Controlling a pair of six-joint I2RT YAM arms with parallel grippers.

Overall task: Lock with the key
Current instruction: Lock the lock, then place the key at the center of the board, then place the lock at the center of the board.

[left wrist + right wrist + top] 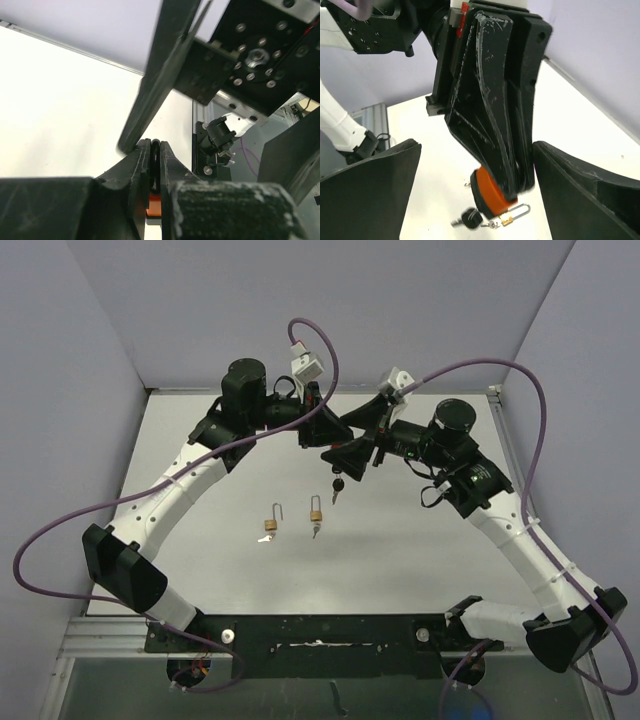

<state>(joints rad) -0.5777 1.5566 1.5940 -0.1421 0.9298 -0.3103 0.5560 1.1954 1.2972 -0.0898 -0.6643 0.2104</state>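
Observation:
My left gripper (155, 150) is shut on the black shackle (155, 165) of an orange padlock (492, 192), holding it above the table at the back centre. A black-headed key (469, 218) hangs blurred at the padlock's lower end, and shows as a dark key (336, 486) from above. My right gripper (476, 150) stands open, its fingers (365, 195) on either side of the left gripper's fingers (490, 115) and the padlock, touching neither. From above, the left gripper (333, 453) and right gripper (354, 454) meet nose to nose.
Two small brass padlocks (270, 523) (316, 513) with open shackles lie on the white table (420, 560) in front of the grippers, each with a small key beside it. One brass padlock (512, 215) shows under the orange one. Purple cables (60, 530) loop beside both arms.

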